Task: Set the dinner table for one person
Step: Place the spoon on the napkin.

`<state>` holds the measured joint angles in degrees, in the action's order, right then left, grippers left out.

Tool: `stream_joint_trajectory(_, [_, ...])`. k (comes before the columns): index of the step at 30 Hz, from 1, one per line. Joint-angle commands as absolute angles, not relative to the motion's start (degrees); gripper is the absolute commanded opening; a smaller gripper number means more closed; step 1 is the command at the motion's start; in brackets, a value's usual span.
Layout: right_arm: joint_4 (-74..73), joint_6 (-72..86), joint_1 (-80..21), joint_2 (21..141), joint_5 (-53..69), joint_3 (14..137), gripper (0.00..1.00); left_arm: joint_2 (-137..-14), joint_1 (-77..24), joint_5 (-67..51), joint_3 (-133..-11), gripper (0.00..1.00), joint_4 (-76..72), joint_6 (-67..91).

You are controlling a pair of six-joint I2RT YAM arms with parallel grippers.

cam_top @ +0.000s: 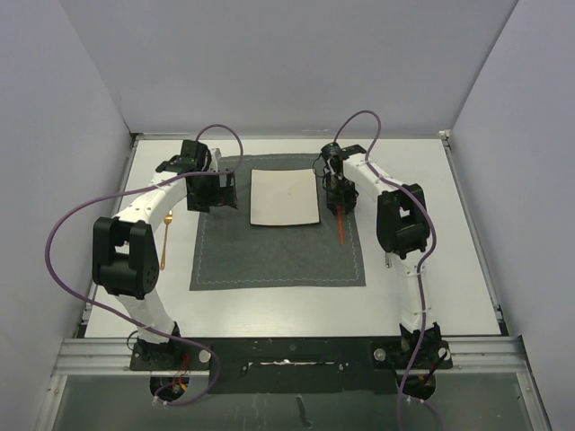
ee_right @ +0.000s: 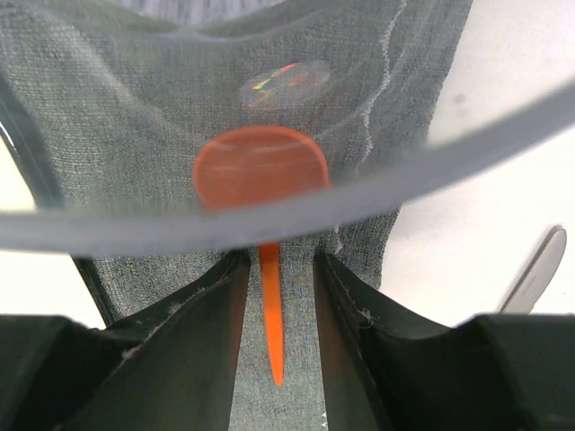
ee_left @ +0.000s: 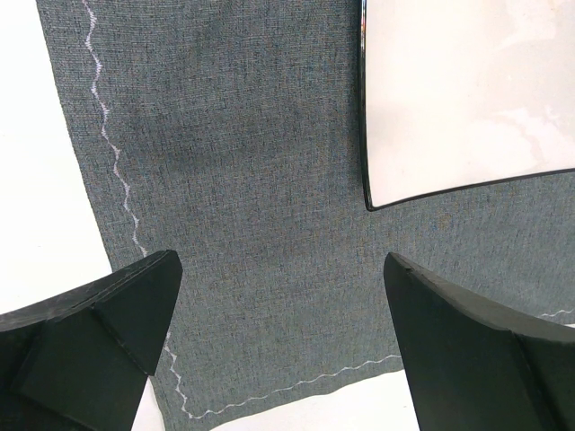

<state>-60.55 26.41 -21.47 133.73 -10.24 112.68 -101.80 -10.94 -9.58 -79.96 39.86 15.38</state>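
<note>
Placemat [cam_top: 278, 247] laid mid dinner table [cam_top: 449, 215]; plate [cam_top: 284, 197] set on it. Orange spoon [ee_right: 260, 166] laid right of plate, straddled by right gripper [ee_right: 280, 269], jaws slightly parted, nothing pinched. Left gripper [ee_left: 283, 260] spread wide, empty. Gold utensil [cam_top: 167, 238] off mat, judged not yet placed.

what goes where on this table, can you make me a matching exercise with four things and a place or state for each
Things:
1. plate
2. orange spoon
3. gold utensil
4. left gripper

Places or states:
A. on the placemat, just right of the plate
B. open wide and empty, over the placemat
C. white and square, on the far half of the placemat
D. on the bare table, left of the placemat

Pairs: 1-C, 2-A, 3-D, 4-B
</note>
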Motion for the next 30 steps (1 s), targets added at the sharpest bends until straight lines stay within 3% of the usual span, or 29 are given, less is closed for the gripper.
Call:
stream_joint_trajectory(1, [-60.6, 27.4, -22.4, 134.7, -11.0, 114.2, 0.37, -100.4, -11.1, -9.6, -81.9, 0.98, 38.9, 14.7])
stream_joint_trajectory(22, [-64.1, 31.2, -22.3, 129.1, -16.2, 113.8, 0.41, -99.4, -11.1, -9.6, -80.8, 0.98, 37.5, 14.4])
stream_joint_trajectory(27, [-58.7, 31.2, -22.4, 122.5, -14.5, 109.8, 0.53, -99.6, -11.1, -9.6, -80.8, 0.98, 37.5, 14.4])
stream_joint_trajectory(30, [-56.3, 31.0, -22.4, 119.0, -13.5, 108.0, 0.54, -99.6, -11.2, -9.5, -80.9, 0.98, 37.4, 14.4])
